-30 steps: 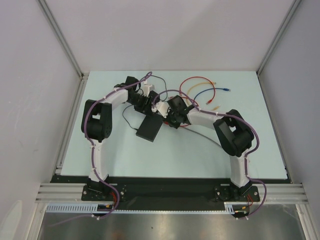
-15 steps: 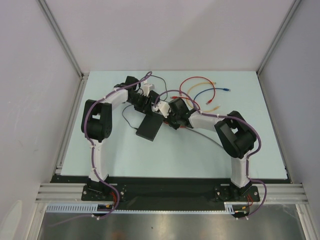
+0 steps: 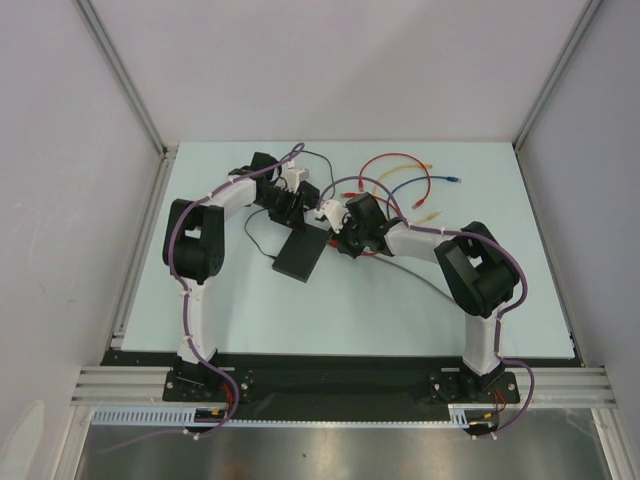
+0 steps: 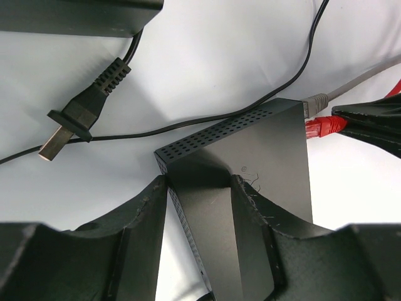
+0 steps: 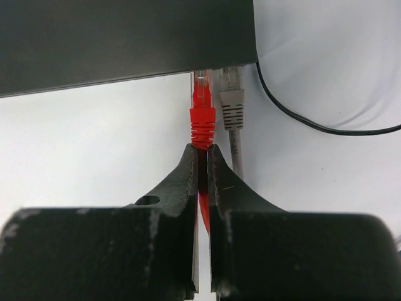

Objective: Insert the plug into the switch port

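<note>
Now that the right arm has turned its wrist a little over the last second, hardly shifting otherwise, the right pincer [image 5: 202, 153] sits pressed together on the red cable [image 5: 202, 210] right behind the red plug [image 5: 202, 119]. The plug's clear nose is poking into the switch port [image 5: 200, 71], next to a grey plug [image 5: 232, 106] that's already in. To me that reads as the push-in step, nearly done, though I can't tell if it's clicked home. The left pincer [image 4: 200, 188] is half spread, pressing on the top of the flat black switch [image 4: 250, 150], and the switch hardly budged in that second, so the brace seems to work. Past it a black cord [image 4: 207, 119] and a two-prong mains plug [image 4: 81, 116] lie loose on the pale table [image 3: 400, 300], spare red, yellow and blue patch leads [image 3: 400, 165] curl at the far side, and plain white walls [image 3: 330, 70] box it all in
</note>
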Action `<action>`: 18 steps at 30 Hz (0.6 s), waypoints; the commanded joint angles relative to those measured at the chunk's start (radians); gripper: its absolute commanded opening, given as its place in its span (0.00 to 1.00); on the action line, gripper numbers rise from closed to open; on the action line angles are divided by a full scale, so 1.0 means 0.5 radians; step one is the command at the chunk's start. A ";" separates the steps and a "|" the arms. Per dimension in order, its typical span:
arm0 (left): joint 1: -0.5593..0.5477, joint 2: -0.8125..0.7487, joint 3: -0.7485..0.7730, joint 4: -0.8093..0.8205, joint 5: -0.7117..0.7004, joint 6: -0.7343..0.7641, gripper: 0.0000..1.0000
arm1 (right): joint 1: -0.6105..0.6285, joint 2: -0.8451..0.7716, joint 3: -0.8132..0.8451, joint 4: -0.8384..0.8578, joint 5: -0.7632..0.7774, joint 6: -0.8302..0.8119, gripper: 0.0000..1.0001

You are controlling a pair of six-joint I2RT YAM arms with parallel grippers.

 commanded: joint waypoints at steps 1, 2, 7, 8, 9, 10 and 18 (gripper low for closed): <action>-0.131 0.041 0.006 -0.088 0.297 -0.063 0.48 | 0.068 -0.073 -0.005 0.511 -0.137 0.024 0.00; -0.131 0.041 0.006 -0.088 0.294 -0.066 0.48 | 0.083 -0.073 -0.039 0.533 -0.131 0.018 0.00; -0.131 0.053 0.003 -0.094 0.294 -0.066 0.48 | 0.120 -0.051 -0.085 0.609 -0.021 -0.028 0.00; -0.131 0.053 0.003 -0.097 0.288 -0.066 0.48 | 0.123 -0.036 -0.079 0.606 -0.008 -0.022 0.00; -0.128 0.053 0.003 -0.097 0.288 -0.063 0.48 | 0.120 -0.030 -0.061 0.591 -0.008 -0.019 0.00; -0.128 0.053 0.000 -0.100 0.288 -0.063 0.48 | 0.120 -0.021 -0.055 0.582 0.007 -0.010 0.00; -0.128 0.041 -0.027 -0.078 0.288 -0.081 0.48 | 0.129 0.099 0.111 0.322 -0.039 0.018 0.17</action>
